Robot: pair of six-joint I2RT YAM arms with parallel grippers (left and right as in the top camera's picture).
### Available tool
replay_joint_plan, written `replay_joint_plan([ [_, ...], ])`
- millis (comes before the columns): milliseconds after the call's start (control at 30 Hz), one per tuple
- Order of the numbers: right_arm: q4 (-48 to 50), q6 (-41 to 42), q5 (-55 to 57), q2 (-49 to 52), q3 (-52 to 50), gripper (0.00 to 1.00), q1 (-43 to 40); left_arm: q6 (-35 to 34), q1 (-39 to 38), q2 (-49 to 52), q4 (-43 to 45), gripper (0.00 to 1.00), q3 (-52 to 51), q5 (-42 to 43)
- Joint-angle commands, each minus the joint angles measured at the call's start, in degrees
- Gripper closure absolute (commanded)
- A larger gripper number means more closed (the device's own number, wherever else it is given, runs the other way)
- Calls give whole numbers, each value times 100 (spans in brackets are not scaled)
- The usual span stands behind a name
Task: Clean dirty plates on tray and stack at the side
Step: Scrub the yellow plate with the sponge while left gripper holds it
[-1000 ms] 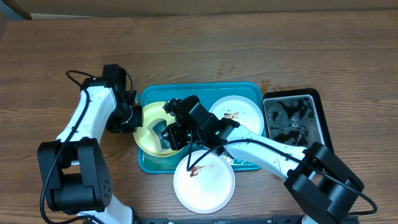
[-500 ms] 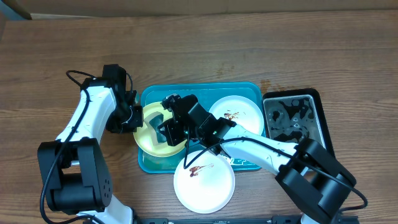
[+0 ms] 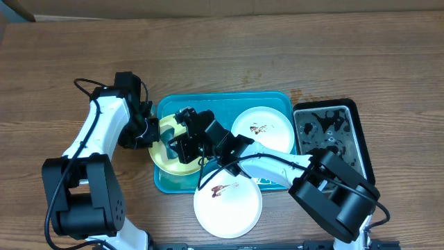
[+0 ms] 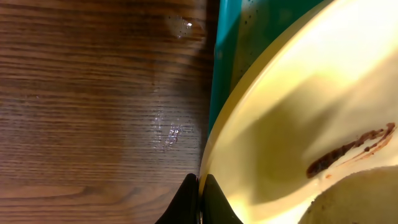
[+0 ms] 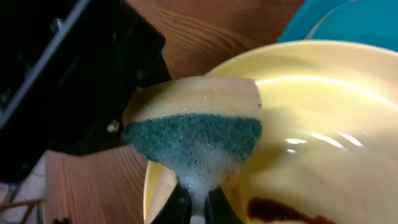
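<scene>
The pale yellow-green plate (image 3: 166, 149) lies tilted at the left end of the turquoise tray (image 3: 277, 101), with a brown smear on it in the left wrist view (image 4: 348, 149). My left gripper (image 3: 150, 130) is shut on its left rim (image 4: 211, 155). My right gripper (image 3: 182, 139) is shut on a sponge (image 5: 193, 134), yellow with a green foamy face, held over that plate (image 5: 323, 118). One white plate (image 3: 262, 128) with smears lies at the tray's right end. Another smeared white plate (image 3: 227, 203) hangs over the tray's front edge.
A smaller black tray (image 3: 326, 135) with soapy water stands right of the turquoise tray. Wooden table (image 3: 277, 55) surrounds everything. The tray's left rim shows in the left wrist view (image 4: 225, 56), with water drops on the wood beside it.
My right gripper has moved left across the yellow-green plate with the sponge. The left arm and the plates have stayed put.
</scene>
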Motion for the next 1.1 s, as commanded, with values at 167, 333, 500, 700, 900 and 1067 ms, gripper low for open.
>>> replay_joint_plan([
  [167,63,387,201,330,101,96,11,-120,-15,-63,-2,96,-59,31],
  [333,-393,426,439,481,98,96,4,-118,-15,-63,-26,96,-59,28],
  [500,-927,619,1014,492,101,96,-7,-120,-15,-63,-42,96,-59,28],
  [700,-1099,841,1097,492,101,96,-120,-118,-15,-63,-76,96,-59,22],
  [900,-1316,1145,1200,492,101,96,-247,-120,-15,-63,-66,96,-59,33],
  [1067,-1587,1145,1224,492,101,96,-256,-114,-15,-63,9,93,-59,730],
])
